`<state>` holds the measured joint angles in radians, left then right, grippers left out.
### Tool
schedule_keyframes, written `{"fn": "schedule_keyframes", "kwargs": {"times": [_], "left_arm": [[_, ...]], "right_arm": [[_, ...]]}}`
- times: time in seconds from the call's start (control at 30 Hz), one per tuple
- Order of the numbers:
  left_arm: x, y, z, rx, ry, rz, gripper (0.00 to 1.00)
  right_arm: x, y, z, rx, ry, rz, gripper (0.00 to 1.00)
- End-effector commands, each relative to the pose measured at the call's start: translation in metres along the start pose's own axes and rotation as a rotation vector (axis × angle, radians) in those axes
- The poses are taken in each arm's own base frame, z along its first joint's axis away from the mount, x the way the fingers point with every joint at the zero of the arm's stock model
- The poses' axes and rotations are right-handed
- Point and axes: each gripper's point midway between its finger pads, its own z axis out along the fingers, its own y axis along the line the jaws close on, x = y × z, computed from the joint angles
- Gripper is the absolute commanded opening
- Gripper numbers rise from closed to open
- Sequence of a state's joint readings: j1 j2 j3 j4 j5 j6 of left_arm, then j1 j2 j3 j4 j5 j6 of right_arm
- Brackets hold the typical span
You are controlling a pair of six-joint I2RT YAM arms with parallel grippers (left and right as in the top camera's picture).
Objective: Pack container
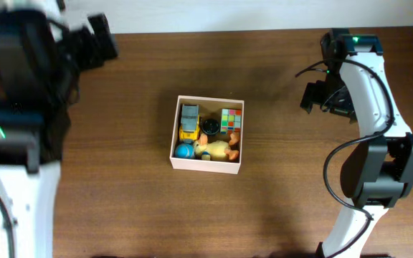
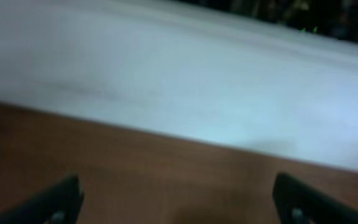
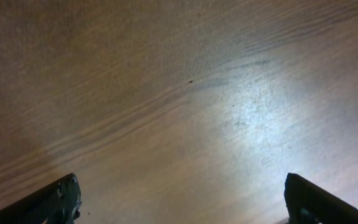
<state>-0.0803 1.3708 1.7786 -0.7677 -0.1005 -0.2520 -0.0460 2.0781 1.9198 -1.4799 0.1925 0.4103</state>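
The container, a square shallow box with white walls, sits mid-table. Inside it lie a yellow toy truck, a colour cube, a yellow duck, a blue ball and a small dark piece. My left gripper hangs blurred at the far left corner, well away from the box. In its wrist view the left gripper stands open over bare wood. My right gripper is at the far right, apart from the box. Seen from its wrist, the right gripper is open and empty.
The wooden table spreads all round the box. A white wall runs along the table's far edge. The right arm's base stands at the right, and the left arm's body fills the left side.
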Motion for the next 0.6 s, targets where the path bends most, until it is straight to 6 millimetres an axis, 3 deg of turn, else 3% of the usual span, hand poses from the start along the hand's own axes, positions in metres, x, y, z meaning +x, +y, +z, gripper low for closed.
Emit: {"fn": "schedule_keyframes", "kwargs": {"times": [0.0,0.13,0.3,0.57], "left_arm": [[0.06,0.019,-0.004,-0.006,0.01,-0.009,0.99],[0.102,0.042,-0.019,-0.017,-0.066,-0.025,0.99],[0.137,0.063,-0.033,-0.038,-0.129,-0.04,0.99],[0.155,0.077,-0.051,-0.057,-0.164,-0.049,0.99]], "right_arm": [[0.0,0.0,-0.001,-0.002,-0.001,-0.001,0.99],[0.0,0.0,-0.001,-0.002,-0.001,-0.001,0.99],[0.0,0.0,-0.001,-0.002,-0.001,-0.001,0.99],[0.0,0.0,-0.001,-0.002,-0.001,-0.001,0.99]]}}
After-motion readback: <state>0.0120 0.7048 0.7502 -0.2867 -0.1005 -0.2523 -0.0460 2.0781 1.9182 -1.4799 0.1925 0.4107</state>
